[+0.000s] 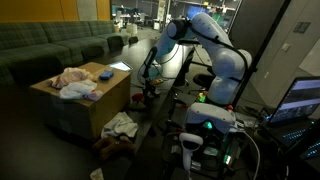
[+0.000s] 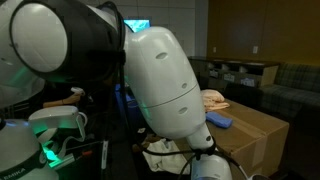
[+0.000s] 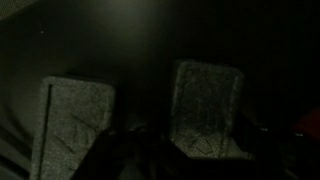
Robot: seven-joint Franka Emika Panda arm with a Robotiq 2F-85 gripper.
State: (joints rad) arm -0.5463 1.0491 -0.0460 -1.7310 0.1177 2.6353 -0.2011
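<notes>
In an exterior view my gripper hangs low beside the right side of a cardboard box, pointing down toward the dark table. A pinkish cloth, a white cloth and a small blue thing lie on top of the box. The wrist view is very dark. It shows my gripper with two grey pads standing apart, and I see nothing in the gap between them. In the other exterior view the white arm link hides the gripper.
A crumpled light cloth lies on the table by the box. A green sofa runs along the back. The robot's base with a green light and a lit screen stand at the right. A dim red shape shows at the wrist view's right edge.
</notes>
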